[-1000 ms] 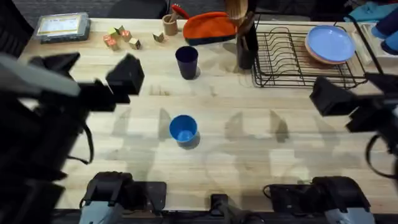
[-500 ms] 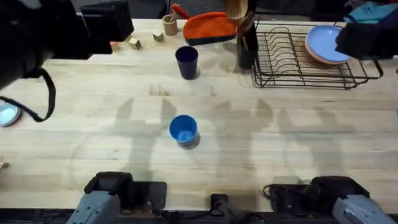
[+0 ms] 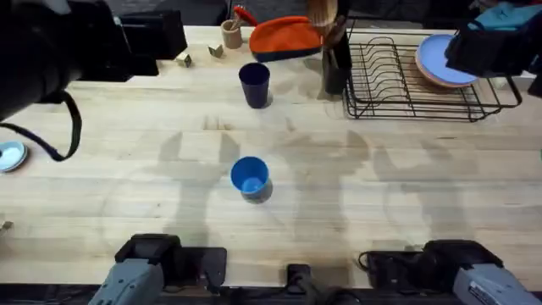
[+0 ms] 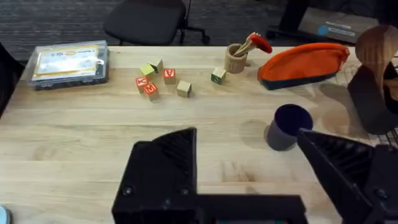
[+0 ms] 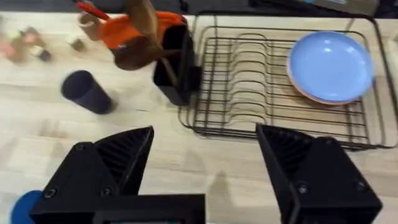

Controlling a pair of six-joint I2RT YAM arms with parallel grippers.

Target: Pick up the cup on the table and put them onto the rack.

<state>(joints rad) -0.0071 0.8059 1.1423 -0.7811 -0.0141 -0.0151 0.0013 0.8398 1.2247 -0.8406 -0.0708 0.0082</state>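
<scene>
**Two cups on table, rack holding plates, both grippers open and empty**

Table [image 3: 356, 212]: pale planks, spanning the overhead view.

Rack [image 3: 398, 85]: black wire, at far right of table, with blue plates [image 3: 440, 59] stacked at its right end; black utensil holder [image 3: 336, 63] with wooden spoons touching its left side.

Left gripper [image 4: 249, 180]: raised high over far left of table, fingers spread wide, nothing between them. Right gripper [image 5: 205, 168]: raised near the rack, fingers spread wide, nothing held.

Orange pouch [image 3: 284, 38]: at far edge, left of the holder.

Dark cup [image 3: 254, 85]: upright, far centre, well left of the rack. Light blue cup [image 3: 250, 178]: upright, mid-table, nearer the bases, apart from both grippers.

Wooden blocks [image 4: 158, 81]: scattered far left.
</scene>
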